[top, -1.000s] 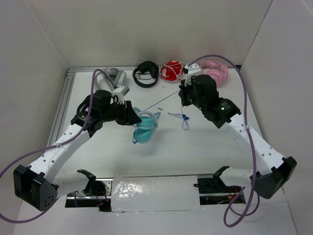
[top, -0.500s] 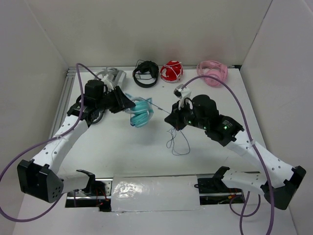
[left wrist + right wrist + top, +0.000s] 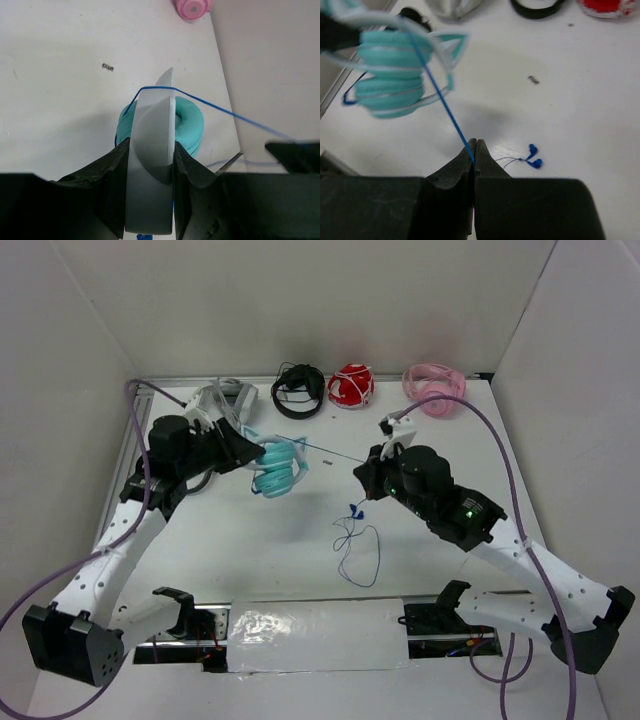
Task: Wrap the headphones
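We see the teal headphones [image 3: 278, 465] gripped by the left gripper [image 3: 150, 150]. Its jaws are partly closed and press against both sides of the pale headband [image 3: 150, 175], with the teal cups [image 3: 189, 122] just beyond the fingertips. The thin blue cable [image 3: 441, 100] loops over the headband and runs in a tight straight line across to the right gripper [image 3: 474, 145], whose jaws are pressed fully together on it. Past that pinch, the rest of the cable lies in loose curls on the table [image 3: 220, 560], below the right jaws. It ends in two small blue earbuds. Well beyond both grippers, along the far edge, sit black headphones [image 3: 298, 390], red headphones [image 3: 350, 385] and pink headphones [image 3: 435, 388].
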{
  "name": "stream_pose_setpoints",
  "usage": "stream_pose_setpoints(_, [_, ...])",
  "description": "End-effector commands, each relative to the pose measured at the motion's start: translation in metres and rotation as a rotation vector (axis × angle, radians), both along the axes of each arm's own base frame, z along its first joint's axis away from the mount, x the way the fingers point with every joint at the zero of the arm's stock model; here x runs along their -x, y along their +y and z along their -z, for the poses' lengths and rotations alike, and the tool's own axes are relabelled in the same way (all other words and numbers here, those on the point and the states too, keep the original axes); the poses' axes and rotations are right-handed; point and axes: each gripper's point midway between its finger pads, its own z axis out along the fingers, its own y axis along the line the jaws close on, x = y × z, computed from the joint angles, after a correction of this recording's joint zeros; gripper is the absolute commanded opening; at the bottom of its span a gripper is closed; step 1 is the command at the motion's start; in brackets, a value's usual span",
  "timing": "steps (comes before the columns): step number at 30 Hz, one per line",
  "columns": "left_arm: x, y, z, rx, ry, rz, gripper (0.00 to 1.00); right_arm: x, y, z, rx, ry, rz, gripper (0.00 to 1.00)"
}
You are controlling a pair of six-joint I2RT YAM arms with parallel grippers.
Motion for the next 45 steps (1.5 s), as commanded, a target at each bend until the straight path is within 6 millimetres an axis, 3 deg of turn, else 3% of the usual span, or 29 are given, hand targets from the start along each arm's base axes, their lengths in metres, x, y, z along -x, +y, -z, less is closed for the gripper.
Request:
stream_pose_setpoints(1, [-0.003, 0.015, -0.033, -0.05, -0.255, -0.013, 0.0, -0.024, -0.051, -0.04, -0.078, -0.069, 0.26, 0.0])
stream_pose_setpoints(5, [0.024, 0.012, -0.031, -0.082, -0.401, 0.089, 0.0, -0.039, -0.081, -0.045, -0.094, -0.068, 0.326, 0.0])
stream_pose_setpoints(19, [0.07, -0.011, -0.027, -0.088, -0.579, 0.365, 0.0, -0.063, -0.103, -0.03, -0.077, -0.009, 0.377, 0.0])
stream_pose_setpoints(26, [0.09, -0.018, -0.028, -0.086, -0.641, 0.471, 0.0, -0.105, -0.121, -0.009, -0.012, 0.057, 0.468, 0.0])
stream_pose_setpoints(28, [0.093, -0.021, -0.027, -0.085, -0.637, 0.5, 0.0, -0.118, -0.127, -0.015, 0.007, 0.054, 0.497, 0.0])
stream_pose_setpoints(33, [0.092, -0.023, -0.016, -0.069, -0.604, 0.521, 0.0, -0.128, -0.132, -0.036, 0.011, 0.021, 0.497, 0.0])
stream_pose_setpoints(36, [0.104, -0.028, -0.019, -0.028, -0.653, 0.582, 0.0, -0.141, -0.138, -0.022, 0.044, 0.069, 0.518, 0.0])
stream_pose_setpoints(38, [0.113, -0.032, -0.025, 0.005, -0.654, 0.644, 0.0, -0.153, -0.129, 0.004, 0.064, 0.098, 0.475, 0.0])
stream_pose_setpoints(40, [0.112, -0.034, -0.035, 0.016, -0.649, 0.656, 0.0, -0.16, -0.112, 0.032, 0.049, 0.141, 0.395, 0.0])
stream_pose_setpoints(43, [0.111, -0.035, -0.048, 0.02, -0.679, 0.656, 0.0, -0.169, -0.101, 0.065, 0.05, 0.204, 0.366, 0.0])
stream_pose_setpoints(45, [0.112, -0.035, -0.058, 0.019, -0.696, 0.669, 0.0, -0.174, -0.098, 0.075, 0.058, 0.221, 0.365, 0.0])
